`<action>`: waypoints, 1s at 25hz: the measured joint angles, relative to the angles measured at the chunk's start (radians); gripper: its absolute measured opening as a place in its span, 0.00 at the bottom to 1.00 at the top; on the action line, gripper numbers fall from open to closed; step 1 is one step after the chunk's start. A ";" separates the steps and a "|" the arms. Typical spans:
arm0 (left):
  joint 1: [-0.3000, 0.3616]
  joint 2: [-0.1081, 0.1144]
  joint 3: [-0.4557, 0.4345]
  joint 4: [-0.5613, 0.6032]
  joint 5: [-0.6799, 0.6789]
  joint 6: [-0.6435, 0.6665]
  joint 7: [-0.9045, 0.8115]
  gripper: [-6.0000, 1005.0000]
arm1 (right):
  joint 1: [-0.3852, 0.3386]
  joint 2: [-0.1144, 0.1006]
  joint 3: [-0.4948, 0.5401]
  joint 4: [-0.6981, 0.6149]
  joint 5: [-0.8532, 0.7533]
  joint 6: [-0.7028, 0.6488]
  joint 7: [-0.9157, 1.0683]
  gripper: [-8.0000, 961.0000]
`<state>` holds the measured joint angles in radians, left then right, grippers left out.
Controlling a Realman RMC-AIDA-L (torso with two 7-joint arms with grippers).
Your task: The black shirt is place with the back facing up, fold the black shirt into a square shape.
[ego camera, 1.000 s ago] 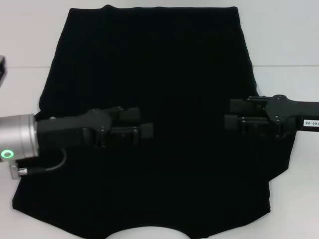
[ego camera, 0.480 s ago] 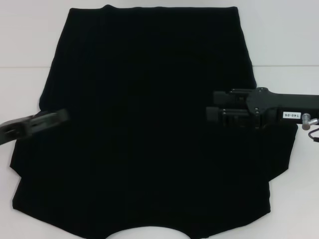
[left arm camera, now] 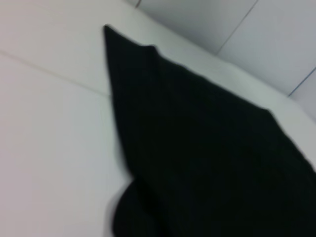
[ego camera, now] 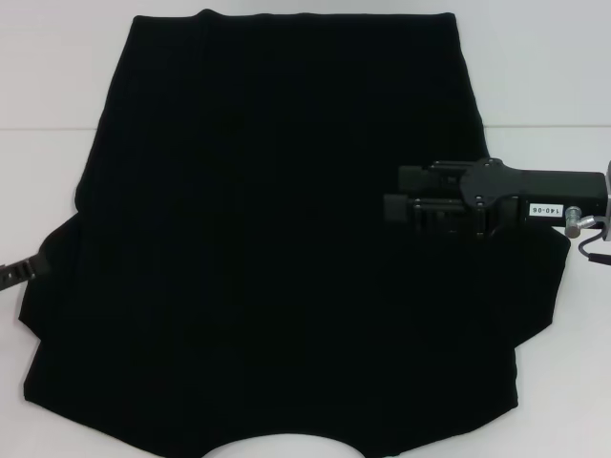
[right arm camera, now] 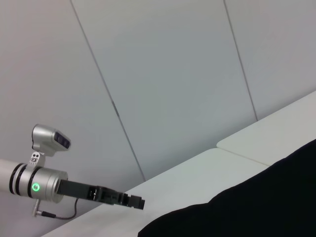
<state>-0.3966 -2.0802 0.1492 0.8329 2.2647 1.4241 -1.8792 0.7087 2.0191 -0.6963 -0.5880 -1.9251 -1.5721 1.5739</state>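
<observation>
Here the black shirt (ego camera: 286, 239) lies spread flat on the white desk (ego camera: 544, 67), covering most of the head view; straight hem at the far side, curved neckline at the near edge; sleeves look tucked in at both sides, so outline is roughly a tapered block. Right hand (ego camera: 389, 204) hangs over the shirt's right part, arm reaching in from the right edge, fingers pointing toward the middle; can't tell if its fingers are apart or together, dark on dark. Left hand (ego camera: 29, 266) is only just in view at the shirt's left edge; in the right wrist view it (right arm camera: 133, 201) shows above the desk beside the shirt (right arm camera: 256, 202), fingers wide open, gripping nothing.
</observation>
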 joint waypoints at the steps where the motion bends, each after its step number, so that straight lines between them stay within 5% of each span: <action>1: 0.000 0.000 0.003 -0.001 0.012 -0.012 -0.004 0.87 | 0.000 0.000 0.001 0.000 0.000 0.000 0.001 0.73; 25: -0.031 0.000 0.040 -0.048 0.097 -0.123 -0.006 0.87 | -0.001 -0.001 0.008 0.000 0.000 0.009 0.002 0.73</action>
<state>-0.4279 -2.0799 0.1888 0.7848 2.3617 1.3011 -1.8852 0.7074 2.0183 -0.6887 -0.5884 -1.9252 -1.5629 1.5754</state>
